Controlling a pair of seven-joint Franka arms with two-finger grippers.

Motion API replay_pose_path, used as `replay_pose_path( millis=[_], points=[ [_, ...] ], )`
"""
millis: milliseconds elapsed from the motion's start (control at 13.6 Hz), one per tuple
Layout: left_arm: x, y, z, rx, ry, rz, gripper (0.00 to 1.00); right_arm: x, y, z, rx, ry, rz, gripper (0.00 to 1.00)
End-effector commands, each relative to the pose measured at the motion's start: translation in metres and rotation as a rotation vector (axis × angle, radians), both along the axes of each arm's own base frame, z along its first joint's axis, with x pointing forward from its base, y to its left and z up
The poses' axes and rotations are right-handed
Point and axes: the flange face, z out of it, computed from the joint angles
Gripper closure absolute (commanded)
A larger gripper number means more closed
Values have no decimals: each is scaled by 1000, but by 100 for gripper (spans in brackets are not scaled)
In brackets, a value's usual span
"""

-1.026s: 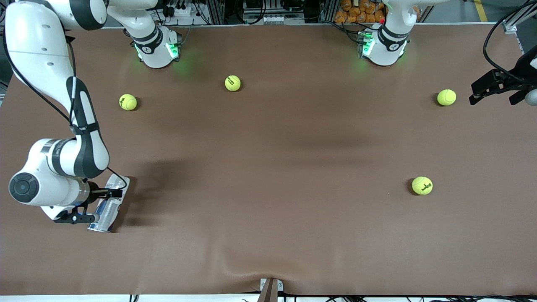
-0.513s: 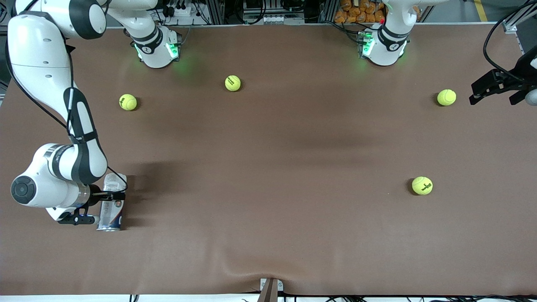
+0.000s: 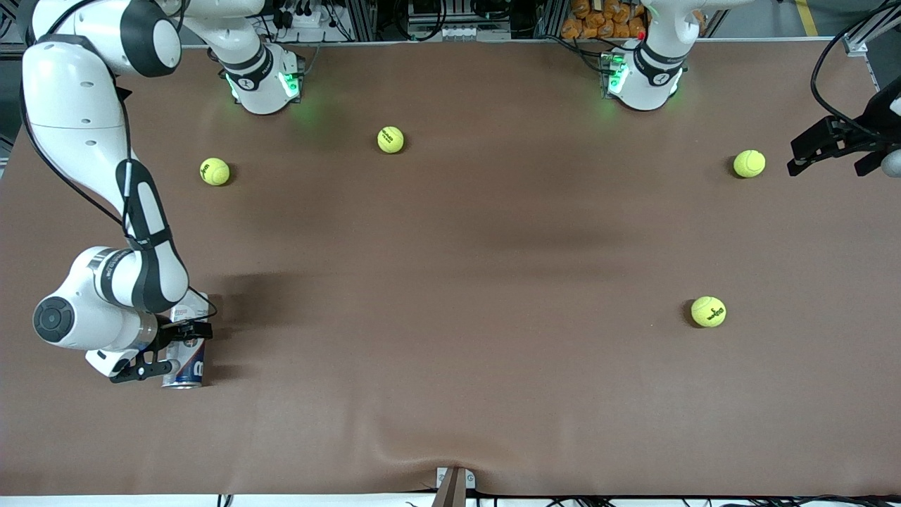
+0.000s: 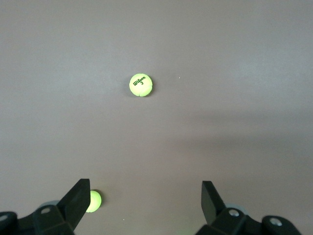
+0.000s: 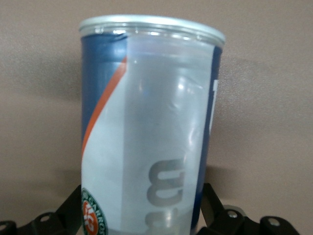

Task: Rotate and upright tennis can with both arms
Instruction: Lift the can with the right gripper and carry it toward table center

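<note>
Tennis can (image 3: 186,345) on the table; four balls (image 3: 391,139)

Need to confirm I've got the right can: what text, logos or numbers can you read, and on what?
"Wilson" over "3": on the ball in the left wrist view.
Large grey "W", seen sideways: on the can.
Round green-and-orange crest on the can's label: its lettering is unreadable.
Dark print on the four balls in the front view, e.g.: too small to read.

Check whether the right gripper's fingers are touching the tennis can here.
Not gripping it. In the right wrist view the tennis can fills the space between the right gripper fingers, both wide open around it.
</note>
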Motion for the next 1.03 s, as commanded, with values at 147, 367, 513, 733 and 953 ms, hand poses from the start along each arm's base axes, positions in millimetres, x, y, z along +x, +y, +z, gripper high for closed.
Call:
replay_pose_path(
  millis=[147, 367, 513, 733, 953],
  points=[
    [0, 1, 4, 0, 3, 7, 0, 5, 9, 9, 30, 11, 31, 22],
    [0, 1, 4, 2, 3, 7, 0, 9, 29, 19, 35, -6, 143, 24],
    [0, 1, 4, 2, 3, 7, 0, 13, 51, 34, 40, -30, 245, 24],
    [0, 2, 4, 2, 3, 8, 0, 14, 116, 76, 56, -44, 461, 24],
    [0, 2, 4, 2, 3, 8, 0, -2, 219, 111, 71, -31, 576, 24]
  ],
)
